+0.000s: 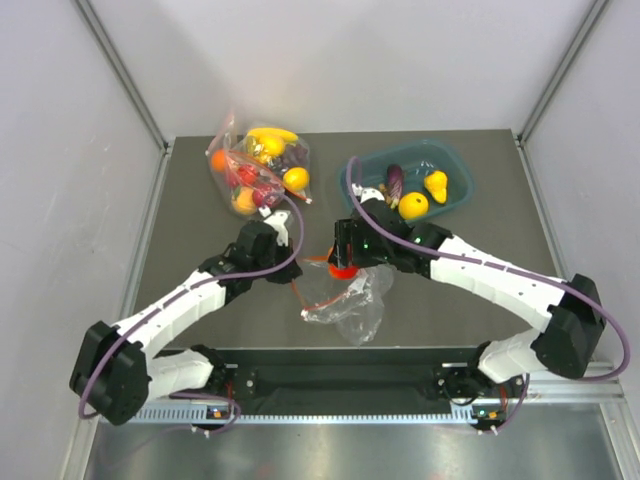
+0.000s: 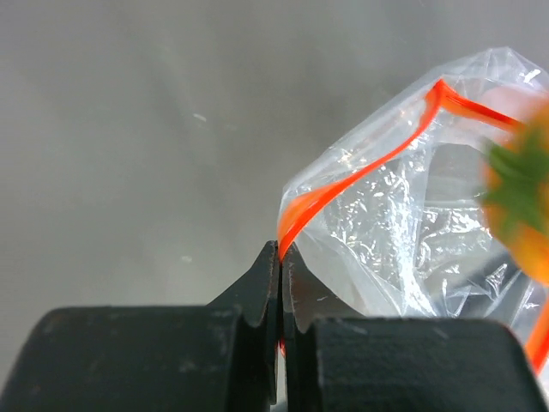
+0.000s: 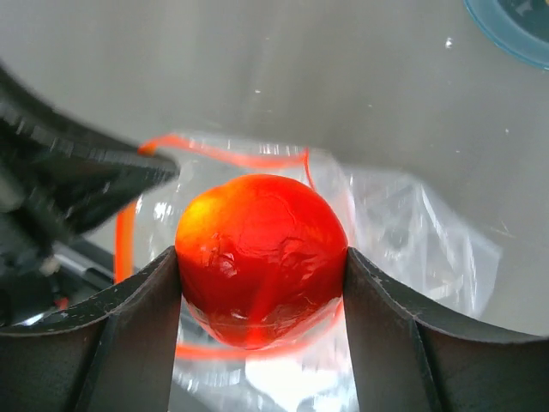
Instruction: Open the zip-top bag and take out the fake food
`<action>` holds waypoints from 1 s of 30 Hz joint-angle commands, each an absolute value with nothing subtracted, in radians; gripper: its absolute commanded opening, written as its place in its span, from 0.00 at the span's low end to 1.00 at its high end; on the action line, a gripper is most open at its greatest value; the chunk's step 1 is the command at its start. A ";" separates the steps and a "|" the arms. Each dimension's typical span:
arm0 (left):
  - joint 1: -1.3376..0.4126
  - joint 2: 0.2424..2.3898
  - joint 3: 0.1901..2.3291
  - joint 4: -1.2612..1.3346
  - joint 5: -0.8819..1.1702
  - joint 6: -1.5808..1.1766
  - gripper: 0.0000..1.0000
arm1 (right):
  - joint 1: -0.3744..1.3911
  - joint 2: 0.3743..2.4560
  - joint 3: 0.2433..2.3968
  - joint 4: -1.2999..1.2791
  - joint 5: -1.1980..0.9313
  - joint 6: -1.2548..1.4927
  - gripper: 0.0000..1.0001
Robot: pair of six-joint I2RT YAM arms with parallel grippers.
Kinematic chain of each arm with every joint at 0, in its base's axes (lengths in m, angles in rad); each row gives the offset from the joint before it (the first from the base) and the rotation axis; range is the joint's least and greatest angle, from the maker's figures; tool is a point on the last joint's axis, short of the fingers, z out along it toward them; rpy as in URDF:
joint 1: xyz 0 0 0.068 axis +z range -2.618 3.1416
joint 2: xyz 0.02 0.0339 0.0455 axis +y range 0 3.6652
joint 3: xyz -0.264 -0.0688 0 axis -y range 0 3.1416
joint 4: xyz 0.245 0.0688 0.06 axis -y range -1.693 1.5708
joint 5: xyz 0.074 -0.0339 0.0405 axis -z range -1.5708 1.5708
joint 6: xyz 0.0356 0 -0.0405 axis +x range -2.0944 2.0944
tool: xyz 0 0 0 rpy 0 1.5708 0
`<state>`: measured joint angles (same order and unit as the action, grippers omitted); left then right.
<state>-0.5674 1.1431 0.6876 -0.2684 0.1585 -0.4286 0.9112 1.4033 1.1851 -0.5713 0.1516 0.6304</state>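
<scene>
My left claw point(image 2: 280, 257) is pressed together on the orange zip strip point(image 2: 343, 184) of the bag point(image 2: 386, 240). My right claw point(image 3: 262, 266) pinches the tomato point(image 3: 257, 240) at its open mouth.

Zip-top bag point(image 1: 350, 305): clear and crumpled, lying on the dark table point(image 1: 430, 300), with a red-orange strip along its mouth.
Right gripper point(image 1: 343, 265): directly over the bag's far edge, with a red tomato point(image 1: 343, 271) showing beneath it; the jaws are hidden from up here.
Left gripper point(image 1: 290, 252): at the bag's far-left corner, by the orange strip; contact can't be made out.
Teal tub point(image 1: 425, 158): well beyond the bag, off to the right, holding a purple eggplant point(image 1: 394, 180), a yellow lemon point(image 1: 413, 206) and a yellow pear point(image 1: 436, 185).
Second bag point(image 1: 255, 170): well beyond the zip-top bag, off to the left, stuffed with a banana, an orange and other fruit.
</scene>
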 commanded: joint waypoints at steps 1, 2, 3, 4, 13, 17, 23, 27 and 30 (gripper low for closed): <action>-0.505 1.161 0.745 -0.227 0.141 -0.396 0.00 | 0.891 1.330 1.230 -0.534 0.094 0.644 0.27; -0.493 1.163 0.753 -0.227 0.144 -0.394 0.00 | 0.887 1.310 1.229 -0.535 0.092 0.647 0.27; -0.467 1.164 0.758 -0.230 0.149 -0.387 0.00 | 0.870 1.298 1.226 -0.537 0.092 0.652 0.27; -0.457 1.164 0.761 -0.236 0.147 -0.382 0.00 | 0.856 1.287 1.224 -0.537 0.092 0.655 0.27; -0.379 1.129 0.761 -0.278 0.160 -0.345 0.00 | 0.548 1.267 1.292 -0.584 0.069 0.500 0.28; -0.374 1.118 0.761 -0.284 0.166 -0.354 0.00 | 0.363 1.337 1.353 -0.568 0.041 0.448 0.28; -0.373 1.111 0.782 -0.294 0.179 -0.370 0.00 | 0.221 1.481 1.486 -0.543 0.040 0.388 0.31; -0.373 1.115 0.802 -0.314 0.181 -0.371 0.00 | 0.163 1.583 1.569 -0.541 0.040 0.370 0.31; -0.371 1.117 0.818 -0.331 0.184 -0.359 0.03 | 0.132 1.657 1.627 -0.532 0.038 0.367 0.37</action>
<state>-0.3786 1.1347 0.7658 -0.3229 0.1680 -0.3672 0.1646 1.6142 1.5433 -0.5755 0.0463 0.3981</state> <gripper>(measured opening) 0.026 0.637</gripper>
